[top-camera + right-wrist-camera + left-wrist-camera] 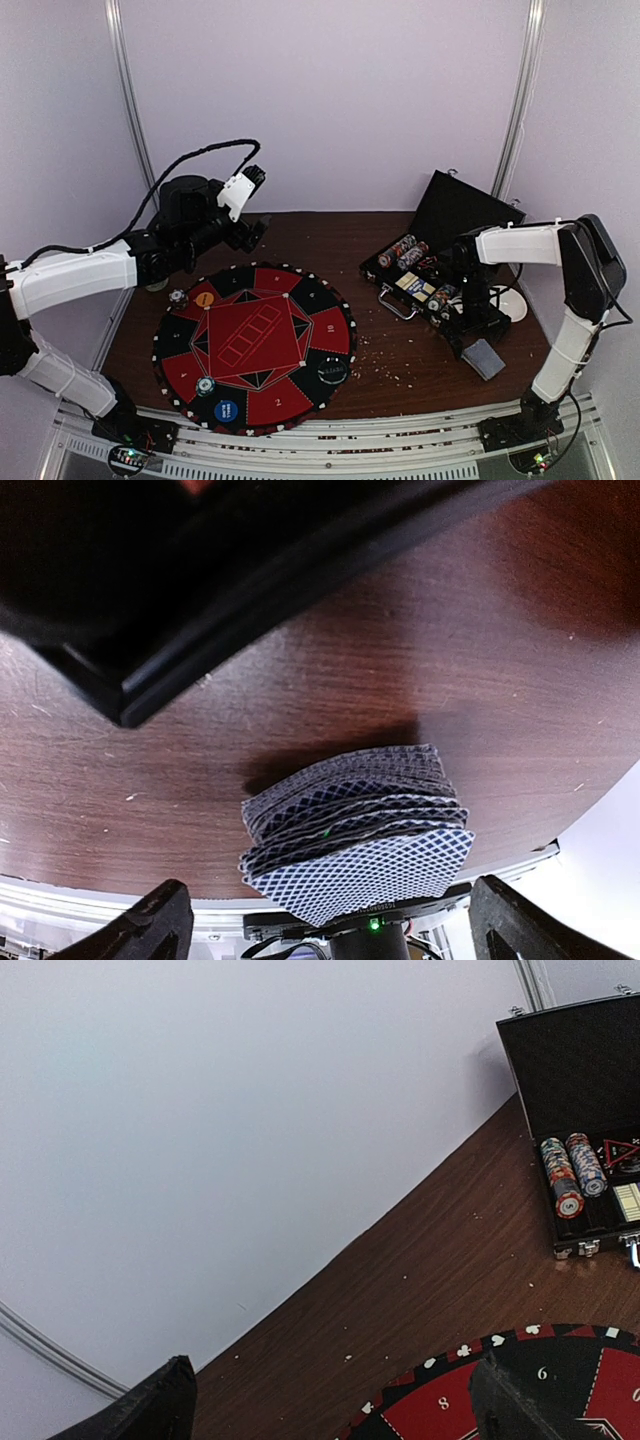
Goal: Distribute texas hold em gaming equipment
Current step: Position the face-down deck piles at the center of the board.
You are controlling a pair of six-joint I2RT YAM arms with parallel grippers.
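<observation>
Currently the card deck [355,830] lies face down on the table [420,360] near its front right corner, just beside the near end of the open black case [462,205]. The deck is not squared; its cards are splayed in steps.

Above it the right pincer [330,890] hangs released, one finger to either side, holding nothing.

Risk 1: closing on a splayed stack would likely catch only some cards. The rest could slip out, fan further, or skid toward the front edge, which is close.

Risk 2: the case corner sits near one finger and may get nudged on the descent.

Further out, striped chips [565,1172] sit in rows in the case, and a few more lie with the button discs [226,409] on the round mat [255,345].

The left pincer [250,230], released and empty, is raised over the far left of the table, well apart from the right arm.
</observation>
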